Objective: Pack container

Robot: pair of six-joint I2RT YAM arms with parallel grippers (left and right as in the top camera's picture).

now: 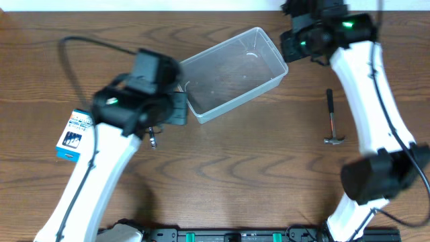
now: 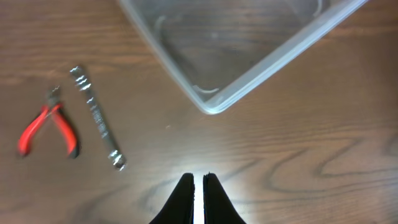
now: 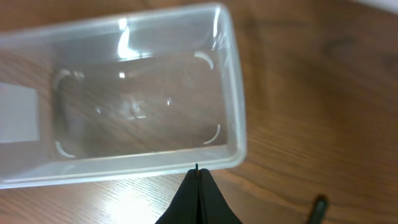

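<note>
The clear container [image 1: 236, 102] lies askew at the worktop's far middle, between the left tool [image 2: 197, 180] and right tool [image 3: 197, 174], both pinched together on nothing, with red-handled pliers [image 2: 64, 129] and a metal rod [image 2: 96, 118] near the left tool, a hammer [image 1: 332, 117] to the container's right, and a blue-and-white box [image 1: 72, 134] (print unreadable) further left.

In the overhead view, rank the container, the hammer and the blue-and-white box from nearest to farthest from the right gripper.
1. Container: right next to the right gripper, toward the middle.
2. Hammer: on the right side, closer to the robot.
3. Blue-and-white box: far across on the left side.
</note>
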